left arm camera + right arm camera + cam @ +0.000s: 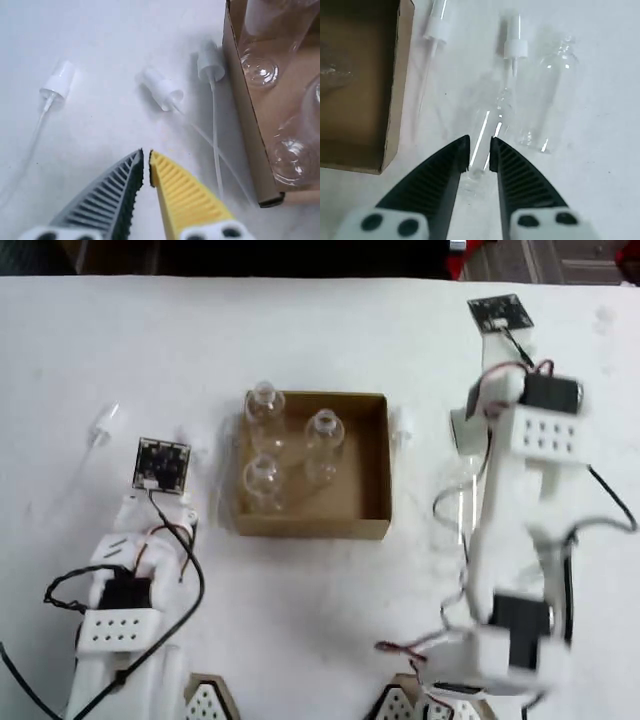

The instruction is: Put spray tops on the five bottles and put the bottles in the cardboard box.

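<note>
The cardboard box point(380, 470) stands mid-table with three clear bottles inside point(265, 400) point(323, 435) point(262, 480), all without tops. In the left wrist view my left gripper point(146, 152) is shut and empty just above the table. Three white spray tops point(57, 82) point(162, 90) point(210, 60) lie loose beyond it, the last one beside the box wall point(245, 110). My right gripper point(480, 142) hovers over a lying clear bottle point(490, 125), its fingers a narrow gap apart. A spray top point(515, 50) lies at that bottle's neck. A second bottle point(552, 95) lies alongside.
Another spray top point(437, 27) lies by the box corner point(395, 100) on the right arm's side. The left arm point(115, 590) stands at the front left and the right arm point(530, 440) at the right, with cables trailing. The table's far edge runs behind.
</note>
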